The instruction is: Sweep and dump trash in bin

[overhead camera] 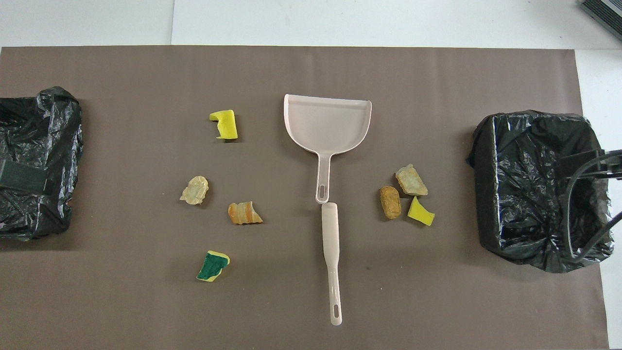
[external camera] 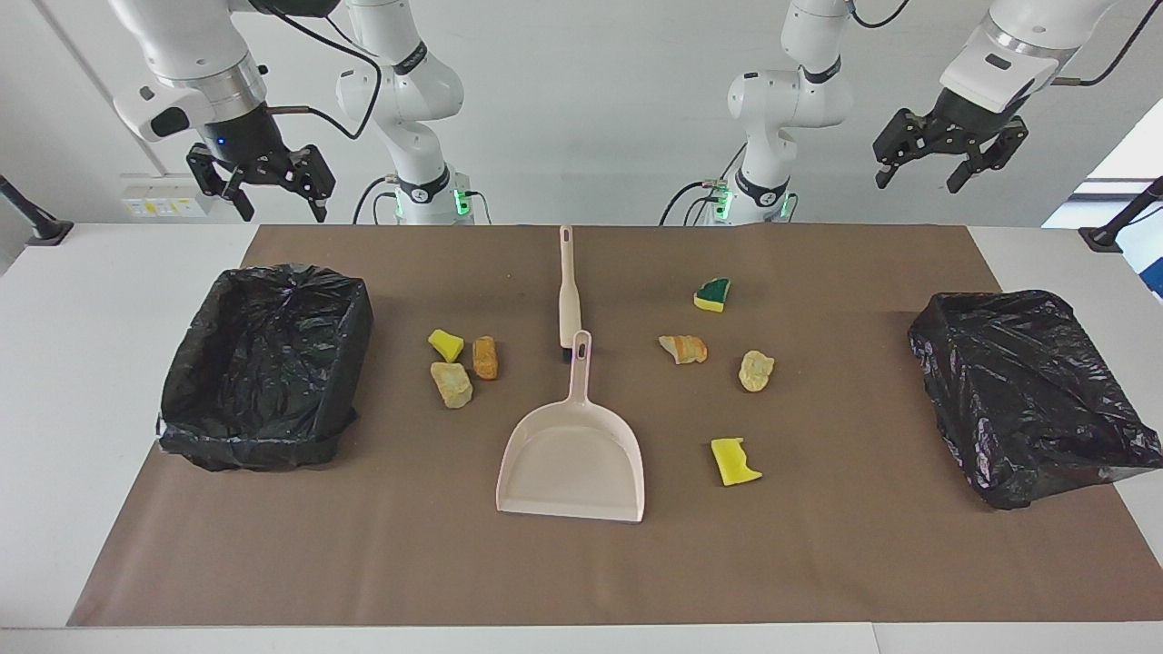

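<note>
Fingers spread and empty on both raised grippers, right (external camera: 262, 186) over the bin (external camera: 263, 363), left (external camera: 949, 156) waiting near the other bin (external camera: 1027, 391); trash (external camera: 463, 363) scattered both sides of dustpan (external camera: 572, 454) and brush (external camera: 569, 291), likely light, soft, best swept; grasp tools by handles.

dustpan (external camera: 571, 459) beige | brush (external camera: 569, 289) beige | bins (external camera: 263, 363) black | mat (external camera: 818, 545) brown

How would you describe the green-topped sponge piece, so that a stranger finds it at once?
Start from the dustpan at mid-mat. Toward the left arm's end lie four scraps; take the one nearest the robots, the sponge piece. It alone has a dark green top.
</note>
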Robot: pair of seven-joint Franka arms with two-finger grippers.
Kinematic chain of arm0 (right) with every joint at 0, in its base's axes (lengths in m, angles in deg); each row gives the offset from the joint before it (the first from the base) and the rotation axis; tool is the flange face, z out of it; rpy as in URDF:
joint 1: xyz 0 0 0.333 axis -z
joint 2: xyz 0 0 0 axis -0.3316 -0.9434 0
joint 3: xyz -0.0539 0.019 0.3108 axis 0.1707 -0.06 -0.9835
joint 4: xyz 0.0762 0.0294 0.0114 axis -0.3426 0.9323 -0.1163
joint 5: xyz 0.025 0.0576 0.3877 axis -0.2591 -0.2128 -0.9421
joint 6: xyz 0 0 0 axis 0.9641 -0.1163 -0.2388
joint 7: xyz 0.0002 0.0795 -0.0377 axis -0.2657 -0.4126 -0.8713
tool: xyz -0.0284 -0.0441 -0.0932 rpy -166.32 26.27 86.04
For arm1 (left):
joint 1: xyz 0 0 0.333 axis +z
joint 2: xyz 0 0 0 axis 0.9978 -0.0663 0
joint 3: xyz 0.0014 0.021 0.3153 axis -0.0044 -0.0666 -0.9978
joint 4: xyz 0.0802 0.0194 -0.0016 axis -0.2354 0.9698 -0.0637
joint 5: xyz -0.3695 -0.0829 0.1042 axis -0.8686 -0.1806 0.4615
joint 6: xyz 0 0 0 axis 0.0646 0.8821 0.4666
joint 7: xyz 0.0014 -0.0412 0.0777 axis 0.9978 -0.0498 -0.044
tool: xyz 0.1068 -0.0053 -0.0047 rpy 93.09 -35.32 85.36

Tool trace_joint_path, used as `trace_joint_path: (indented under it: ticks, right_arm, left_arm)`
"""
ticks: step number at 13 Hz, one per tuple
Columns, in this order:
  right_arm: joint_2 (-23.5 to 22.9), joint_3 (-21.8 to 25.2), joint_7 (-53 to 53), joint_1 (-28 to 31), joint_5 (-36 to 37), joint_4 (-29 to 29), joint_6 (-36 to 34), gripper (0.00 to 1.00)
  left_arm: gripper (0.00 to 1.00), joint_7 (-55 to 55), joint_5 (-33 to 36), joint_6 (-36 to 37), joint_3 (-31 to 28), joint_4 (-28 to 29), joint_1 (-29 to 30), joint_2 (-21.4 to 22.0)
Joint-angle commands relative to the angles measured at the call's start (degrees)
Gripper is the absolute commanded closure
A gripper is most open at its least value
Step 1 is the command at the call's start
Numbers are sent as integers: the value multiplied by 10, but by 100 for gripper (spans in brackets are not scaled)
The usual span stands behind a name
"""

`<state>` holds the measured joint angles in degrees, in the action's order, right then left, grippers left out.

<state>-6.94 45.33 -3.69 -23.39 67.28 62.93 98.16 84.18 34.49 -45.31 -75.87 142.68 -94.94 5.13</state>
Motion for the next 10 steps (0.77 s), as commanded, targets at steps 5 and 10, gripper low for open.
trace_joint_path:
  ticks: [5, 10]
  right_arm:
    - [6, -3, -20, 9, 0, 4, -1, 0]
    - [6, -6, -21, 9, -1, 4, -1, 0]
  left_arm:
    - [0, -5, 4, -20, -5, 3, -6, 4]
    - [0, -10, 3, -22, -1, 3, -12, 4]
